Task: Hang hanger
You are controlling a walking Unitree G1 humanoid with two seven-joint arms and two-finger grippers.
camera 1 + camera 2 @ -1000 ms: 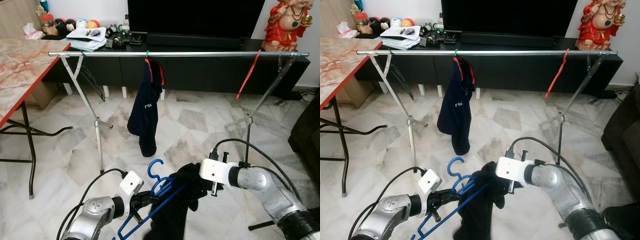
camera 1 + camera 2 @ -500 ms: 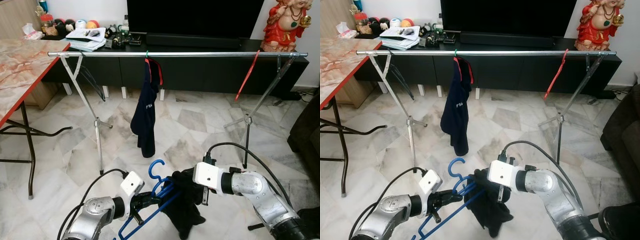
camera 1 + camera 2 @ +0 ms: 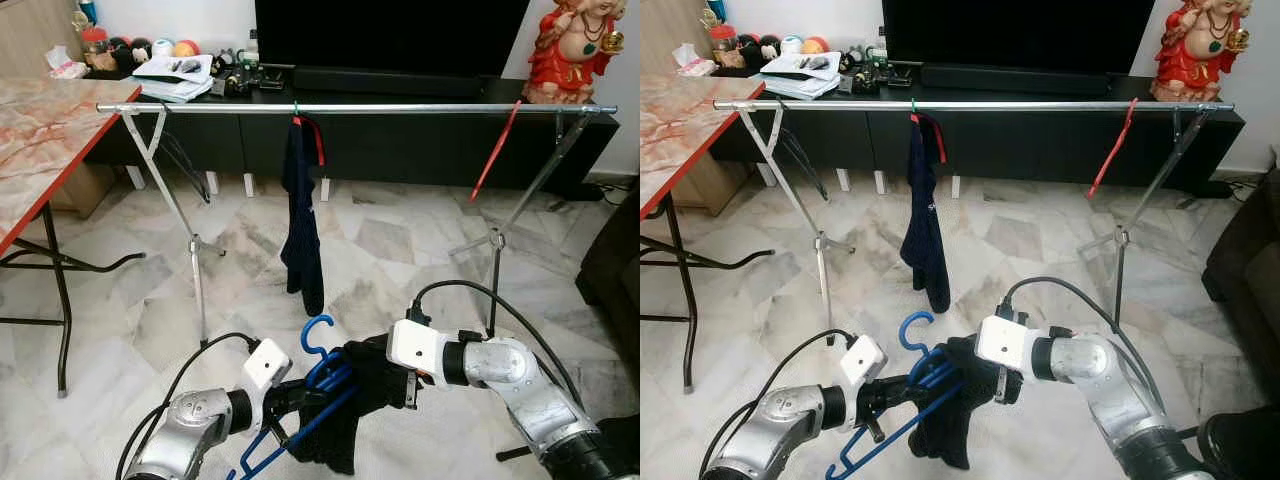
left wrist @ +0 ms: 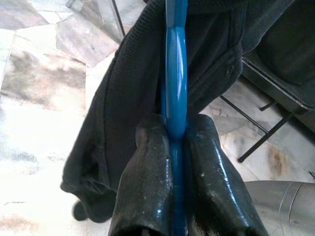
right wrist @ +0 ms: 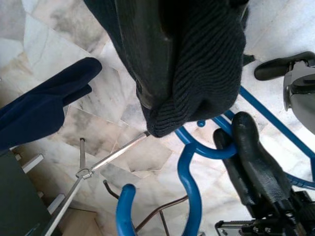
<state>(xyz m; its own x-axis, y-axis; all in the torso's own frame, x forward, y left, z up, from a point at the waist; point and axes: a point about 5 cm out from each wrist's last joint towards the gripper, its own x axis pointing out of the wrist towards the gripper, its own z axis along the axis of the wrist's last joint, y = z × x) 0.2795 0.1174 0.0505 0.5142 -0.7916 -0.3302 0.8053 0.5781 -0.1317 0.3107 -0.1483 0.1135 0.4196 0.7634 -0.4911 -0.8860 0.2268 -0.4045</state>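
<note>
Roughly midway, by the look of it: hanger loaded with cloth but not yet on the rail. Left gripper (image 3: pixel 290 400) low at about 7 o'clock in the head view, black fingers (image 4: pixel 147 182) pressed together on the blue hanger (image 3: pixel 318 378), pinching its bar, as seen close up from the left wrist. Hook of the hanger pointing up, free in the air, well below the rail (image 3: pixel 350 107).

Right gripper (image 3: pixel 385 372) at about 5 o'clock, buried in the dark garment (image 3: pixel 360 400) draped over the hanger; from the right wrist, knit cloth wrapped over the fingers, so cannot tell whether spread or closed on the fabric. Garment bunched over one side of the hanger, with a tail hanging toward the marble floor (image 3: pixel 250 290); not sitting squarely on both shoulders, as far as can be judged.

Up at 12 o'clock, the rail across the room in front of the TV cabinet (image 3: pixel 400 140). Already hanging there: a navy shirt (image 3: pixel 302 220) near the middle and a red hanger (image 3: pixel 495 150) toward 2 o'clock. Open stretch of rail between those two.

Left to do, judging from this: settle the cloth on the hanger, lift the lot, catch the hook over the rail, let go.
</note>
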